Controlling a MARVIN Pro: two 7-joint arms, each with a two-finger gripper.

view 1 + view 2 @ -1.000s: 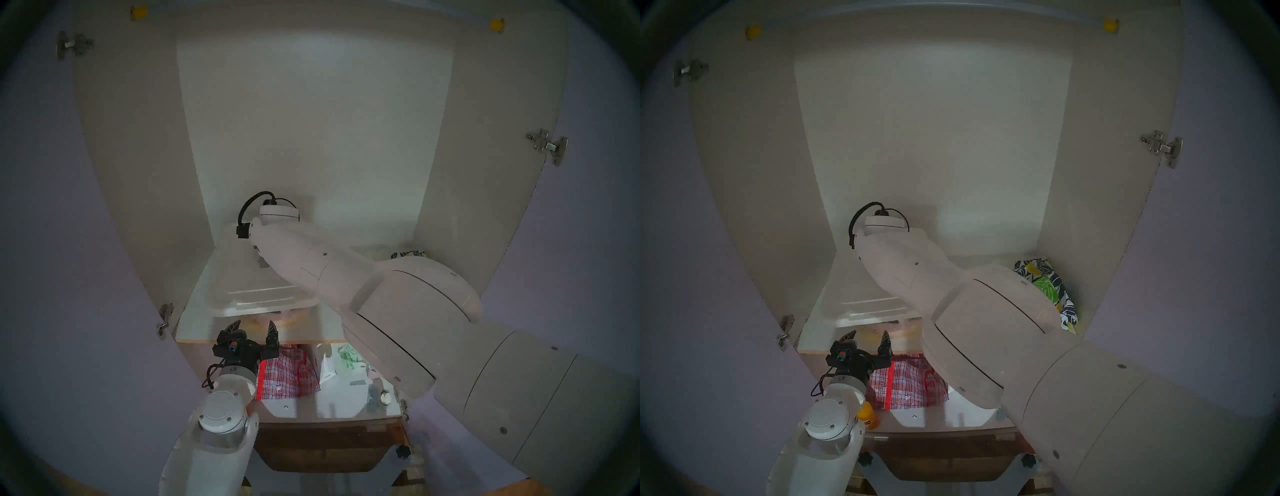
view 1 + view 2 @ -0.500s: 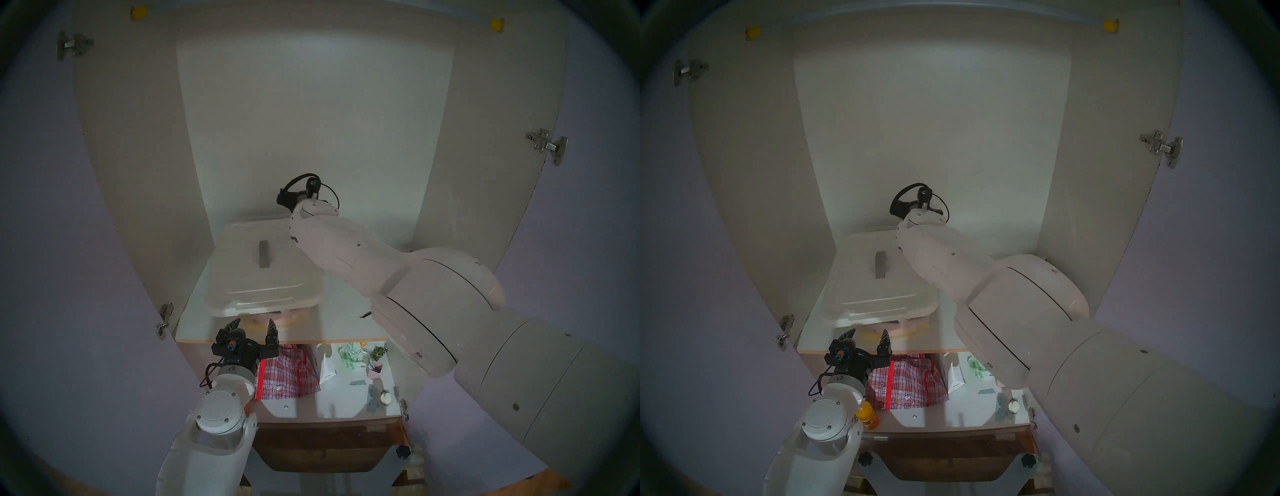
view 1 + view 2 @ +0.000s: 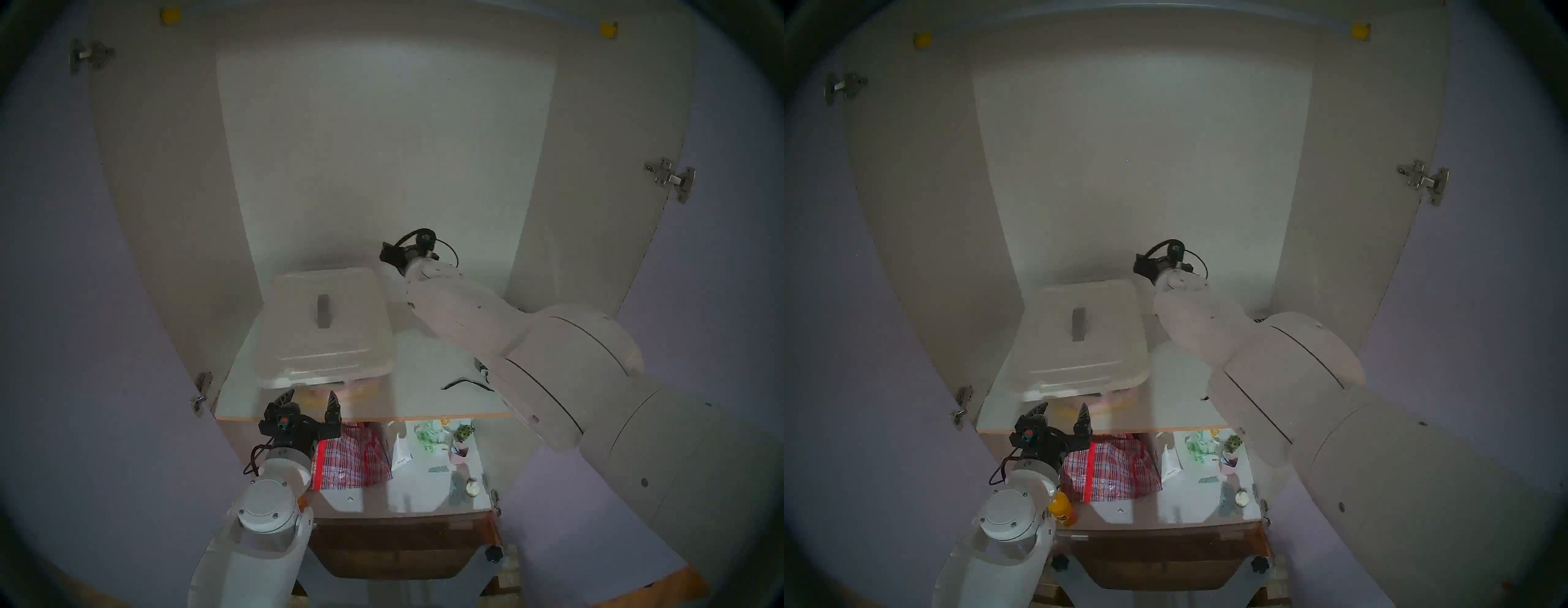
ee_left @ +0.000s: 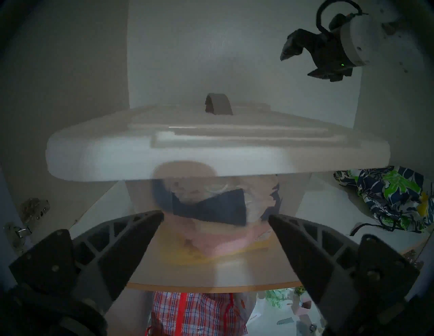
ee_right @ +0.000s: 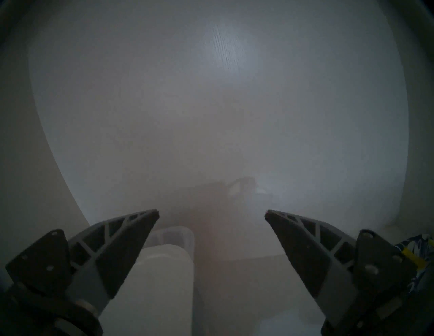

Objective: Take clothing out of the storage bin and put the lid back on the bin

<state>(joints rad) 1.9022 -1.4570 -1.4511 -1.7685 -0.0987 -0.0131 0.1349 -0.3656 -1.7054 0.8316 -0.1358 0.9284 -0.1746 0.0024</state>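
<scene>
The left gripper (image 3: 311,401) hovers at the front edge of the upper cabinet shelf (image 3: 432,403), jaws spread wide and empty, pointing at the front wall of the storage bin (image 4: 211,211). Below that edge, a red-and-white checked bag (image 3: 352,460) lies on the lower shelf.

The storage bin sits on the left half of the upper shelf, near its front edge. Folded items show through its clear front wall. The lid (image 3: 326,322) rests on top of the bin, its grey strip handle (image 3: 323,311) at centre.

The clothing (image 4: 394,199) lies on the right side of the shelf, apart from the bin, with a thin dark string (image 3: 464,383) trailing toward the front.

The right gripper (image 4: 303,61) is raised beyond the bin's rear right corner, facing the cabinet back panel (image 5: 211,93), jaws wide apart and empty.
</scene>
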